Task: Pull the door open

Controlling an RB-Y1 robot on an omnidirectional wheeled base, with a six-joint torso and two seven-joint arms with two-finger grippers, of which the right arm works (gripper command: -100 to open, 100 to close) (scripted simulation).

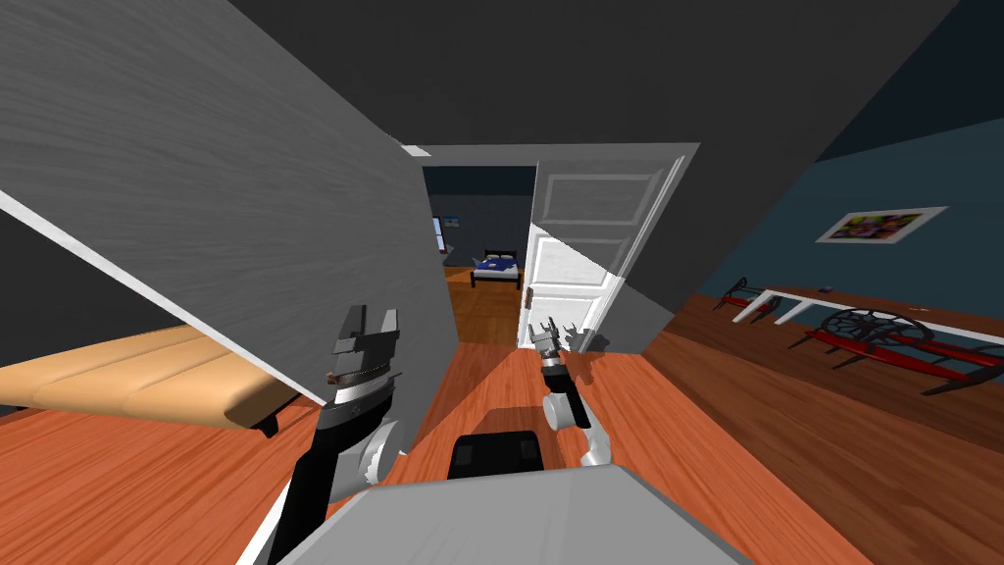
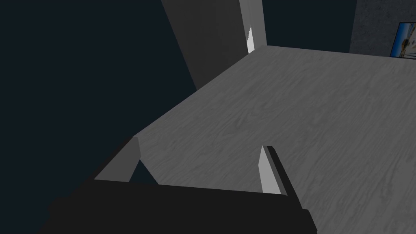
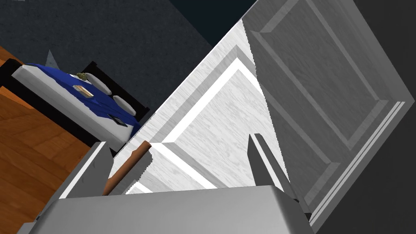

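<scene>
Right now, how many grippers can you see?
2. The left gripper is by the grey wall; the right gripper is at the brown handle of the white door.

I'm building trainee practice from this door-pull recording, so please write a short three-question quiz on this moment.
1. True or false: the white door is fully shut.
2. The right gripper has its fingers: A) open, with the door's brown handle close by one finger; B) shut on the handle; C) shut on nothing.
3. Fill in: the bed seen through the doorway has a ___ cover.
Key: 1 false, it stands ajar; 2 A; 3 blue.
</scene>
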